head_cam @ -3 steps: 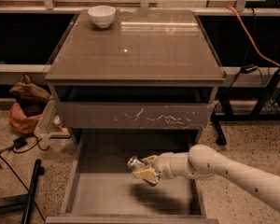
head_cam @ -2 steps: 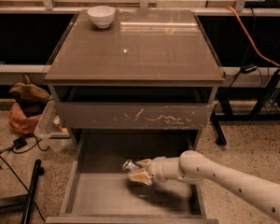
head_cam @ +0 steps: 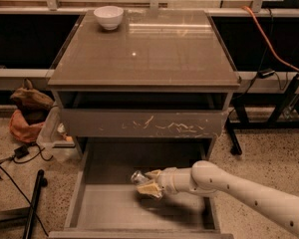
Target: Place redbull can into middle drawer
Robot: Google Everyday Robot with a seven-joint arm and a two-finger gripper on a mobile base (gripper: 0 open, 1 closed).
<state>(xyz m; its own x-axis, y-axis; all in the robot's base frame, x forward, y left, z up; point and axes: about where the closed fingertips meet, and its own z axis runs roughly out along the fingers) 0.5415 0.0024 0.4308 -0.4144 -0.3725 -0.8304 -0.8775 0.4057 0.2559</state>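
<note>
The middle drawer (head_cam: pixel 114 208) is pulled out at the bottom of the cabinet, with a smooth grey floor and low side walls. My gripper (head_cam: pixel 147 182) reaches in from the right on a white arm and is low over the drawer floor, near its middle. It is opening around the redbull can (head_cam: pixel 137 177), of which only a small shiny silver end shows, sticking out to the left between the yellowish fingers (head_cam: pixel 152 189). I cannot tell whether the can touches the floor.
A white bowl (head_cam: pixel 108 17) stands at the back left of the cabinet top (head_cam: pixel 149 49). Above the open drawer is a shut drawer front with pale scratches (head_cam: pixel 144 124). A clear plastic bin (head_cam: pixel 52 136), an orange bag (head_cam: pixel 24 126) and a black pole (head_cam: pixel 32 203) are at the left; black stands are at the right.
My gripper has moved left and a little towards the drawer's front with the can in it, and sits lower in the drawer.
</note>
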